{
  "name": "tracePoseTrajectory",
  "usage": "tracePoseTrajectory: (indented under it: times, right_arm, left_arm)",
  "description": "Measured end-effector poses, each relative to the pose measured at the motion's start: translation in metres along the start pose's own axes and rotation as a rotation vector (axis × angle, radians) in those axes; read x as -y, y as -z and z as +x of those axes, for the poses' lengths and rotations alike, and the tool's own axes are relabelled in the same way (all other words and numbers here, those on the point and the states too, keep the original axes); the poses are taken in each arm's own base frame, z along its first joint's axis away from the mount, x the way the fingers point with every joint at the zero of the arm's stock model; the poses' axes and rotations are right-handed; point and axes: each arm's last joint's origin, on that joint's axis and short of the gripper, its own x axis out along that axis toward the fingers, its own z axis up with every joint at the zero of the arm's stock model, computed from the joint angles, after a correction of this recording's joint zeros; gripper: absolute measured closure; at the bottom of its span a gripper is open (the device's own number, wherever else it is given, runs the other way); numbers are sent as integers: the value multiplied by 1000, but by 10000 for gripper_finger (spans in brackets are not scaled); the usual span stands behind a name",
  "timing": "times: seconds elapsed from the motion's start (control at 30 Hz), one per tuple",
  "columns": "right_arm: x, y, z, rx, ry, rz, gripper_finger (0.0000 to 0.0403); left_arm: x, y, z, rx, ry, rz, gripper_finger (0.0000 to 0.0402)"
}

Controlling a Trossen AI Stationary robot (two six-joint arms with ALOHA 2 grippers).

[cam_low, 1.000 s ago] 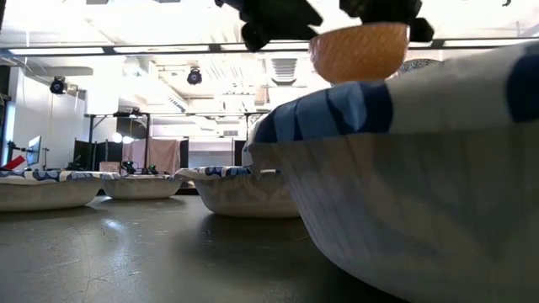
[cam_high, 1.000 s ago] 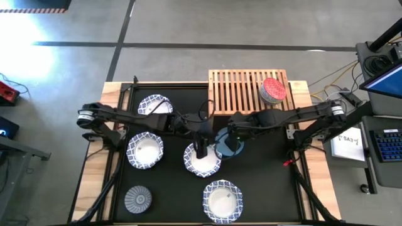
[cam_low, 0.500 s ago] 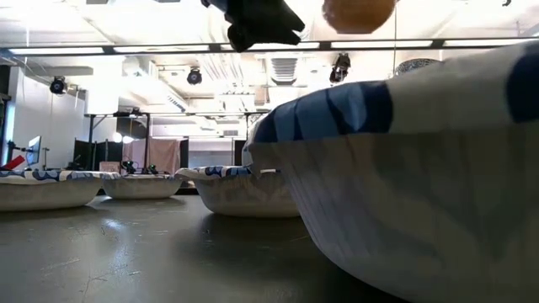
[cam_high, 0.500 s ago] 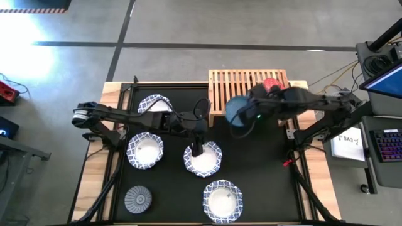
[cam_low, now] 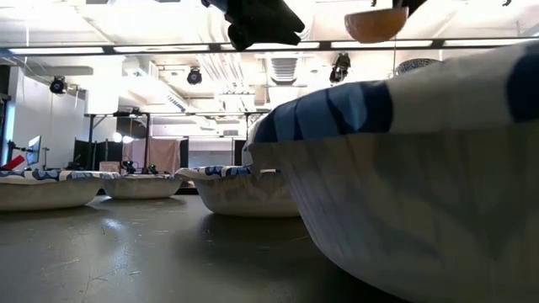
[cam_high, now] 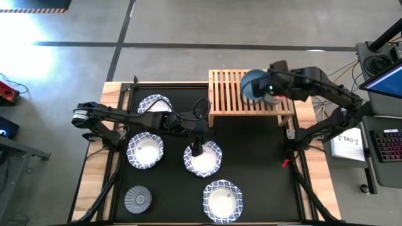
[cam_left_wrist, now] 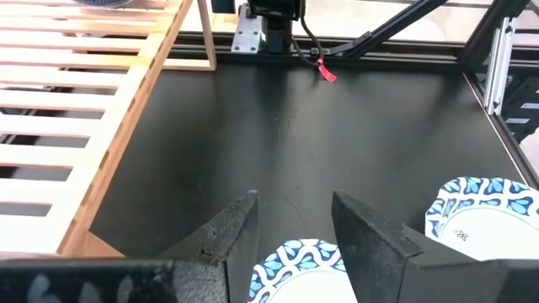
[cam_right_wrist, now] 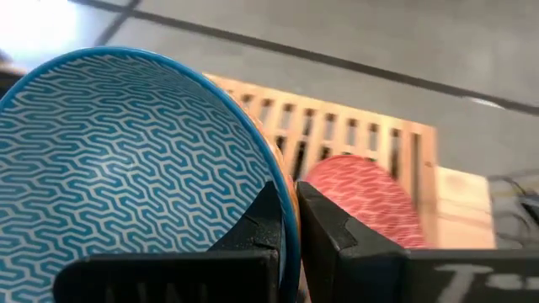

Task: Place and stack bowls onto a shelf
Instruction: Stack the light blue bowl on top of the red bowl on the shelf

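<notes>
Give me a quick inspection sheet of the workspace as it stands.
Surface: black mat on a wooden table.
Job's things: four white bowls and a grey bowl on the mat; red bowl on the rack.
Clutter: nothing seen.
Claws: right claw shut on the blue bowl's rim, above the rack; left claw open over a white bowl.
Cables: loose wires right of the rack.
Surroundings: concrete floor, keyboard.
</notes>
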Motion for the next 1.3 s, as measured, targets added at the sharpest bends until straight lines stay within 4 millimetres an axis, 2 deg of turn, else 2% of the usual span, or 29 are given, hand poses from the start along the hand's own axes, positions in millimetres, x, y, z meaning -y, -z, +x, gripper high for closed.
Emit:
tracePoseTrajectory:
  times: [0.4,0.77,0.9,1.1,1.3]
  right_arm:
    - [34,-20,41,-65,209,62,391]
    - [31,-9,58,-141,236,13,391]
    - [32,-10,56,-138,234,-13,391]
    - [47,-17,39,-81,216,65,391]
    - [49,-8,48,-146,205,93,391]
  left_arm:
    - [-1,0,0,2,-45,22,267]
    - [-2,0,0,1,-46,22,267]
    - [-2,1,0,-3,-48,23,267]
    - [-2,3,0,-30,-55,26,267]
    - [-2,3,0,-32,-55,37,267]
